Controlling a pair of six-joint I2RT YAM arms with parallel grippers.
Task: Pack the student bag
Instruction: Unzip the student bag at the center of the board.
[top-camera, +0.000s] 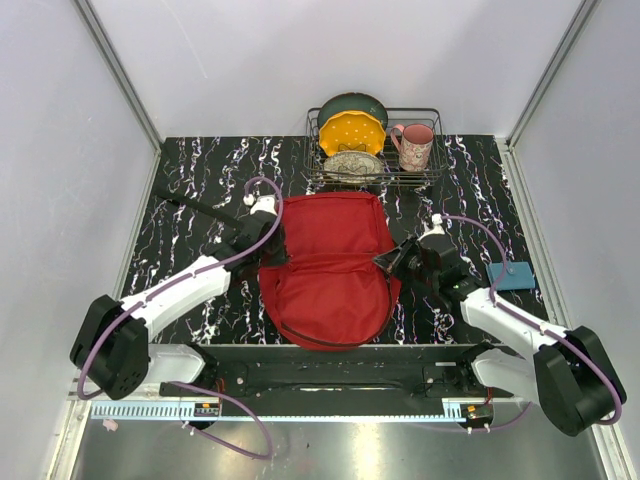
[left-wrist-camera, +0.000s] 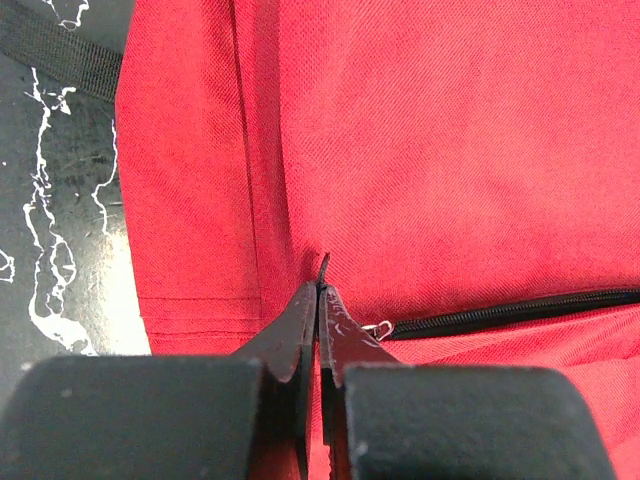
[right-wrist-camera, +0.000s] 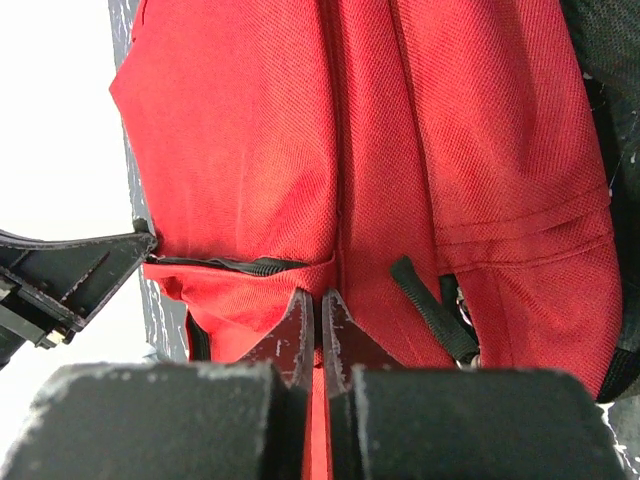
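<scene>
We are working the student bag (top-camera: 330, 270): left claw (left-wrist-camera: 320, 288) pinching tight on its black zipper tab (left-wrist-camera: 323, 267), right claw (right-wrist-camera: 318, 296) fully closed against the fabric, likely steadying it for unzipping.

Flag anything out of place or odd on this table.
Nothing looks spilled or damaged. The student bag lies flat mid-table, its zipper closed where visible. A blue flat item lies outside the bag, off to its right, unpacked.
</scene>
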